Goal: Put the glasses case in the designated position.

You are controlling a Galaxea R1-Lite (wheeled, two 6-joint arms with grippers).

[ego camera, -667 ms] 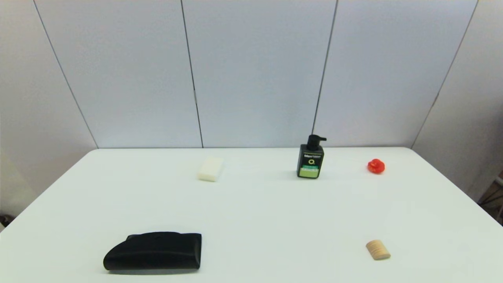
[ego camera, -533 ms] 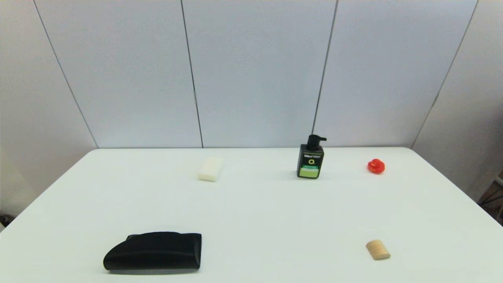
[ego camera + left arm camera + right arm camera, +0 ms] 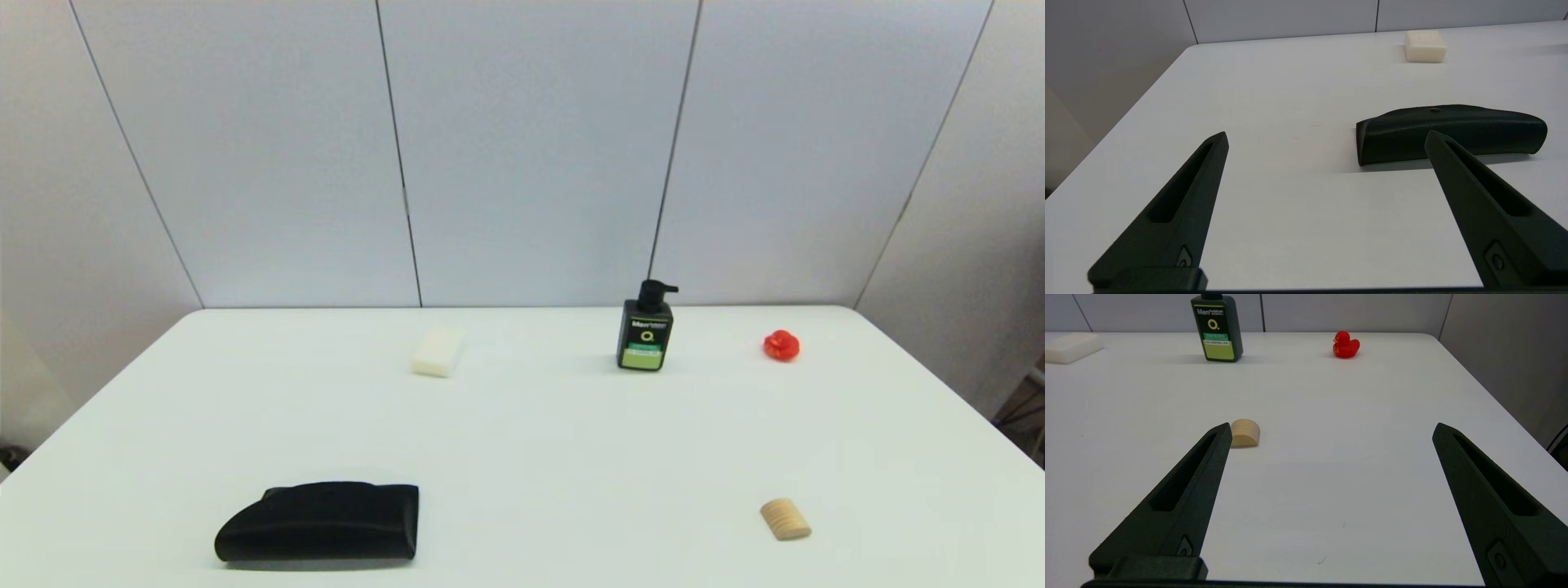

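I see the glasses case, a matte black soft elongated case, lying flat on the white table near the front edge on my robot's left side. Its rounded, tapered end points toward the table's left edge and its squared end faces the middle of the table. Nothing touches it.

In the left wrist view the left gripper hangs low over the table just short of the case, with its two long black fingers spread wide apart and holding nothing. One finger overlaps the case in that view, yet it does not touch it. The case lies across the view beyond the fingertips.

Farther back on the left half, well apart from the case, a small cream-white rectangular block rests on the table. To the right of it, near the back edge, a black pump bottle with a green label stands upright. A small red rubber duck sits farther right, also near the back edge.

Near the front on the right side lies a small pale wooden half-round block.

In the right wrist view the right gripper hovers above the right front part of the table, its fingers wide apart and empty, with the wooden block just beyond one fingertip.

Neither arm shows in the head view.
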